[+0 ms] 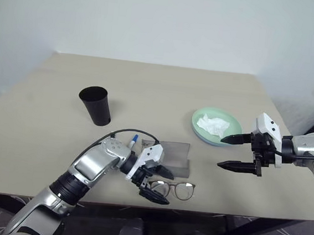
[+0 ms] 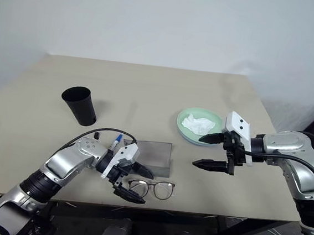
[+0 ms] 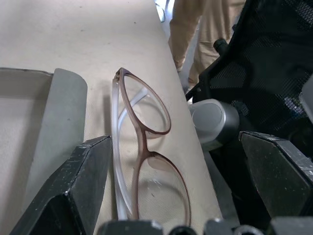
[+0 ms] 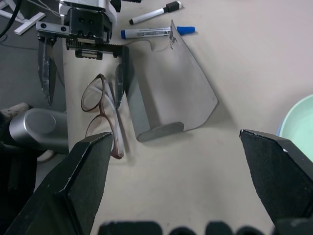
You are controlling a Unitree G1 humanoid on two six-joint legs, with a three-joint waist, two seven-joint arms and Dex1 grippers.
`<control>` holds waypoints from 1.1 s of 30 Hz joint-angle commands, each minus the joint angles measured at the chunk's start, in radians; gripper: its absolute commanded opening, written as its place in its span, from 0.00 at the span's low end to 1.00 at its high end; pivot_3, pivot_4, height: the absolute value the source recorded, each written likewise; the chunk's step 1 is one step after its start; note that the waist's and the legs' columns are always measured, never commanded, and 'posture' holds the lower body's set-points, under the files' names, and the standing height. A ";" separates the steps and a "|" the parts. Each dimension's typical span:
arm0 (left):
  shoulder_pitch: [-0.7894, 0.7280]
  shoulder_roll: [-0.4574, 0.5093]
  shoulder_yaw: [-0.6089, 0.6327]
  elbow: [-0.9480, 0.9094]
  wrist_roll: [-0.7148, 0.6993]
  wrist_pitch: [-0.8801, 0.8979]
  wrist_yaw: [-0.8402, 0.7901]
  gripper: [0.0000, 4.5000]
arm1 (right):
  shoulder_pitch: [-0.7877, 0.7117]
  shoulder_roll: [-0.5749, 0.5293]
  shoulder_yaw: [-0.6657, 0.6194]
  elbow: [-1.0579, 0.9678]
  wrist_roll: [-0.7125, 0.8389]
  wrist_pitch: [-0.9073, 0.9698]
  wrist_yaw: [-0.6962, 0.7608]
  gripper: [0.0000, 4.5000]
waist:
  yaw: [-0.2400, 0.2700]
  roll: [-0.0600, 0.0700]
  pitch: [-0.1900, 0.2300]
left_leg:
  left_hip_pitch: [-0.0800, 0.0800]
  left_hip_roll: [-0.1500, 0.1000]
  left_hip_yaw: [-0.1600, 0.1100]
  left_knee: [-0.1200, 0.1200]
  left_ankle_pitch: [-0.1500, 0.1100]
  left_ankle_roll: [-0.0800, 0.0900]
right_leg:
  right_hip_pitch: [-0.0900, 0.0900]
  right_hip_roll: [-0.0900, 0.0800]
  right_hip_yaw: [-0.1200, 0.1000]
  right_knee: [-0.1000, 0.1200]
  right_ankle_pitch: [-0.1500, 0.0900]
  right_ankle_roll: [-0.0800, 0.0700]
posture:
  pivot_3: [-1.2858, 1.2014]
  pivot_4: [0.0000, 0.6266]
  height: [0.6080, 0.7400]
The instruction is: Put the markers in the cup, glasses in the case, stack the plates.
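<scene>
Two markers (image 4: 156,20), one cup (image 1: 96,105), two stacked plates (image 1: 217,126) are counted on the beige tabletop (image 1: 148,89); both hands (image 1: 157,183) (image 1: 236,153) spread.

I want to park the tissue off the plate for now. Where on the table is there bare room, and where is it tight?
Bare: the whole far strip of the table behind the cup and the plate stack, and the wide gap between those two. Tight: the near edge, where the case, glasses, markers and left gripper cluster.
</scene>
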 commanded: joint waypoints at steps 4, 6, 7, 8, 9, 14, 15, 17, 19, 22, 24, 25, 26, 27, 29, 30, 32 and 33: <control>-0.042 -0.024 -0.009 0.015 0.014 -0.007 -0.009 0.99 | -0.012 0.005 -0.024 -0.022 0.008 -0.019 -0.027 1.00 | -0.001 0.000 0.000 | 0.000 0.000 0.000 0.001 0.000 0.000 | 0.000 0.000 0.000 0.000 0.000 0.000 | 0.52 0.00 0.53; -0.042 -0.025 -0.010 0.016 0.015 -0.006 -0.010 0.90 | -0.013 0.006 -0.023 -0.021 0.007 -0.019 -0.034 1.00 | 0.000 0.000 0.000 | 0.000 0.000 0.000 0.000 0.000 0.000 | 0.000 0.000 0.000 0.000 0.000 0.000 | 0.52 0.00 0.53; -0.043 -0.025 -0.012 0.016 0.017 -0.006 -0.010 0.86 | -0.013 0.006 -0.022 -0.020 0.007 -0.020 -0.036 1.00 | 0.000 0.000 0.000 | 0.000 0.000 0.000 0.000 0.000 0.000 | 0.000 0.000 0.000 0.000 0.000 0.000 | 0.52 0.00 0.53; -0.044 -0.024 -0.016 0.018 0.022 -0.012 -0.014 0.80 | -0.012 0.007 -0.022 -0.020 0.006 -0.021 -0.038 1.00 | 0.000 0.000 0.000 | 0.000 0.000 0.000 0.001 0.000 0.000 | 0.000 0.000 0.000 0.000 0.000 0.000 | 0.52 0.00 0.53; -0.044 -0.023 -0.019 0.018 0.025 -0.014 -0.016 0.71 | -0.010 0.006 -0.021 -0.022 0.006 -0.022 -0.040 1.00 | 0.000 0.000 0.000 | 0.000 0.000 0.000 0.001 0.000 0.000 | 0.000 0.000 0.000 0.000 0.000 0.000 | 0.52 0.00 0.53; -0.045 -0.037 -0.025 0.027 0.039 -0.024 -0.010 0.31 | -0.007 0.010 -0.019 -0.026 0.006 -0.021 -0.050 1.00 | 0.000 0.000 0.000 | 0.000 0.000 0.000 0.001 0.000 0.000 | 0.000 0.000 0.000 0.000 0.000 0.000 | 0.52 0.00 0.53; -0.046 -0.041 -0.026 0.030 0.043 -0.025 -0.008 0.23 | -0.008 0.010 -0.018 -0.027 0.007 -0.020 -0.051 1.00 | 0.000 0.000 0.000 | 0.000 0.000 0.000 0.001 0.000 0.000 | 0.000 0.000 0.000 0.000 0.000 0.000 | 0.52 0.00 0.53; -0.043 -0.045 -0.026 0.029 0.051 -0.027 -0.007 0.07 | -0.008 0.009 -0.020 -0.033 0.011 -0.016 -0.053 1.00 | 0.000 0.000 0.000 | 0.000 0.000 0.000 0.001 0.000 0.000 | 0.000 0.000 0.000 0.000 0.000 0.000 | 0.52 0.00 0.53; -0.039 -0.045 -0.029 0.029 0.060 -0.037 -0.007 0.01 | -0.012 0.009 -0.019 -0.032 0.011 -0.016 -0.054 1.00 | 0.000 0.001 0.000 | 0.000 0.000 0.000 0.001 0.000 0.000 | 0.001 0.000 0.000 0.000 0.000 0.000 | 0.52 0.00 0.53; -0.034 -0.050 -0.029 0.023 0.064 -0.041 -0.005 0.01 | -0.017 0.010 -0.017 -0.030 0.010 -0.017 -0.056 1.00 | 0.000 0.001 0.000 | 0.000 0.000 0.000 0.001 0.000 0.000 | 0.001 0.000 0.000 0.000 0.000 0.000 | 0.52 0.00 0.53; -0.034 -0.053 -0.028 0.022 0.065 -0.044 -0.003 0.01 | -0.017 0.011 -0.015 -0.029 0.009 -0.018 -0.057 1.00 | 0.000 0.001 0.000 | 0.000 0.000 0.000 0.002 0.000 0.001 | 0.001 0.000 0.000 0.000 0.000 0.000 | 0.52 0.00 0.53; -0.036 -0.054 -0.026 0.022 0.063 -0.042 -0.003 0.01 | -0.018 0.011 -0.014 -0.028 0.008 -0.019 -0.057 1.00 | 0.000 0.001 0.000 | 0.000 0.000 0.000 0.002 0.000 0.001 | 0.001 0.000 0.000 0.000 0.000 0.000 | 0.52 0.00 0.53; -0.040 -0.056 -0.022 0.021 0.058 -0.038 -0.003 0.01 | -0.019 0.011 -0.013 -0.027 0.008 -0.019 -0.057 1.00 | 0.000 0.001 0.000 | 0.000 0.000 0.000 0.002 0.000 0.001 | 0.001 0.000 0.000 0.000 0.000 0.000 | 0.52 0.00 0.53; -0.043 -0.057 -0.017 0.020 0.053 -0.033 -0.004 0.01 | -0.020 0.010 -0.013 -0.026 0.008 -0.020 -0.057 1.00 | 0.000 0.001 0.000 | 0.000 0.000 0.000 0.002 0.000 0.001 | 0.001 0.000 0.000 0.000 0.000 0.000 | 0.52 0.00 0.53; -0.057 -0.059 0.006 0.015 0.018 -0.003 -0.017 0.01 | -0.024 0.010 -0.009 -0.021 0.006 -0.021 -0.056 1.00 | 0.000 0.001 0.000 | 0.000 0.000 0.000 0.002 -0.001 0.001 | 0.001 0.000 0.000 0.000 0.000 0.000 | 0.52 0.00 0.53; -0.068 -0.057 0.024 0.012 -0.004 0.018 -0.025 0.01 | -0.027 0.010 -0.006 -0.018 0.003 -0.022 -0.056 1.00 | 0.000 0.001 0.000 | 0.000 0.000 0.000 0.002 0.000 0.001 | 0.001 0.000 0.000 0.000 0.000 0.000 | 0.52 0.00 0.53; -0.088 -0.051 0.050 0.015 -0.034 0.050 -0.040 0.01 | -0.032 0.011 -0.001 -0.012 -0.002 -0.026 -0.056 1.00 | 0.000 0.001 0.000 | 0.000 0.000 -0.001 0.002 0.000 0.001 | 0.001 0.000 0.000 0.000 0.000 0.000 | 0.52 0.00 0.53; -0.110 -0.043 0.076 0.031 -0.056 0.070 -0.054 0.01 | -0.034 0.012 0.001 -0.010 -0.003 -0.026 -0.055 1.00 | 0.000 0.001 0.000 | 0.000 0.000 -0.001 0.002 0.000 0.001 | 0.001 0.000 0.000 0.000 0.000 0.000 | 0.52 0.00 0.53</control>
